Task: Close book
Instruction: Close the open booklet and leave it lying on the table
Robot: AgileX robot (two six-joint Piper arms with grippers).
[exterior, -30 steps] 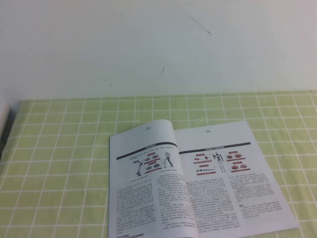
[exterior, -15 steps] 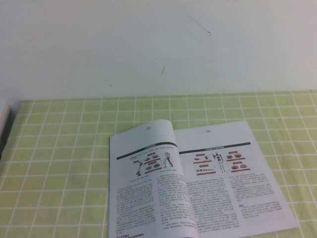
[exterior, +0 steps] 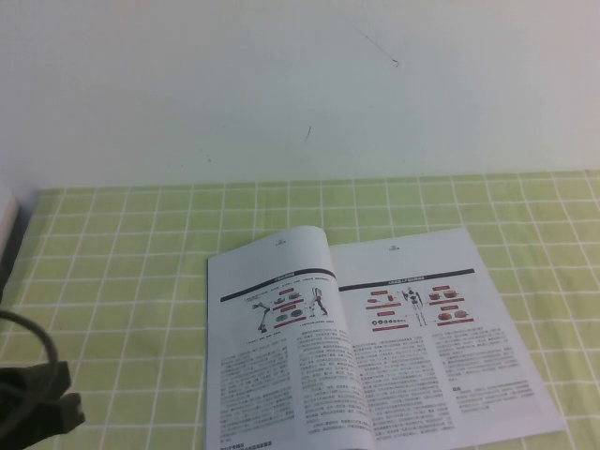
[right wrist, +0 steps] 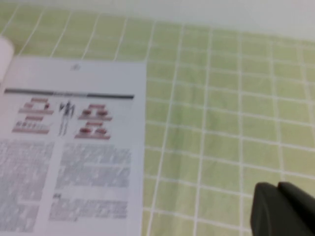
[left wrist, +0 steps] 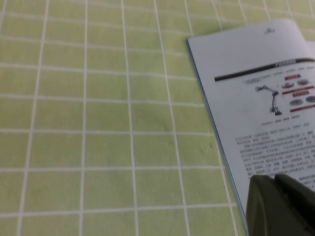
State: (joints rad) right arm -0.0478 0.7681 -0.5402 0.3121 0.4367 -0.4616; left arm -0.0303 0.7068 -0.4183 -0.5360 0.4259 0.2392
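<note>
An open book (exterior: 375,337) lies flat on the green checked tablecloth (exterior: 122,262), right of centre and toward the near edge. Its left page (exterior: 281,347) arches up slightly at the spine; its right page (exterior: 431,328) lies flat. My left arm (exterior: 33,403) shows at the bottom left corner of the high view. My left gripper (left wrist: 274,181) is shut and empty, hovering over bare cloth left of the book. My right gripper (right wrist: 277,189) is shut and empty over bare cloth, apart from the right page (right wrist: 74,147).
A white wall (exterior: 281,84) rises right behind the table's far edge. A white and dark object (exterior: 7,225) sits at the table's left edge. Bare cloth spreads to the left of the book and behind it.
My left arm has come into the high view at the bottom left corner. The book has not moved.
</note>
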